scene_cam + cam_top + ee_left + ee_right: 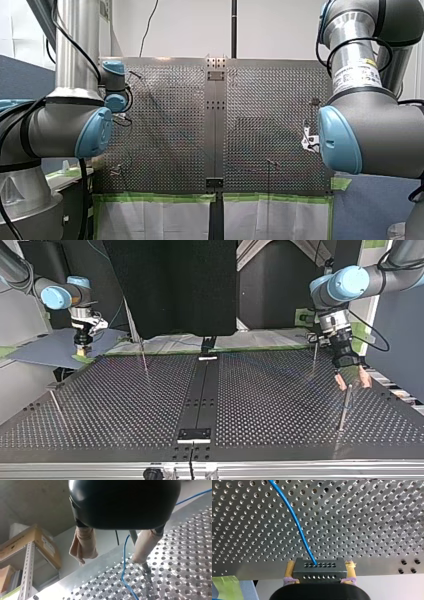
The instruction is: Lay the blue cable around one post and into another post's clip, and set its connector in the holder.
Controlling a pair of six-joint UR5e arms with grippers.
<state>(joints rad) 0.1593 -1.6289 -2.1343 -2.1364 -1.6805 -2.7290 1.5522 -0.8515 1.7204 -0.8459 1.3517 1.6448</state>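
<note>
Perforated tabletop (374,517) fills the right wrist view, which alone shows my right gripper (320,567) clamped on the dark, hole-dotted connector (318,573), thin blue cable (297,522) curving away. Left wrist view: my left gripper (112,552) spread, blue cable and post (132,534) between its pads.
</note>
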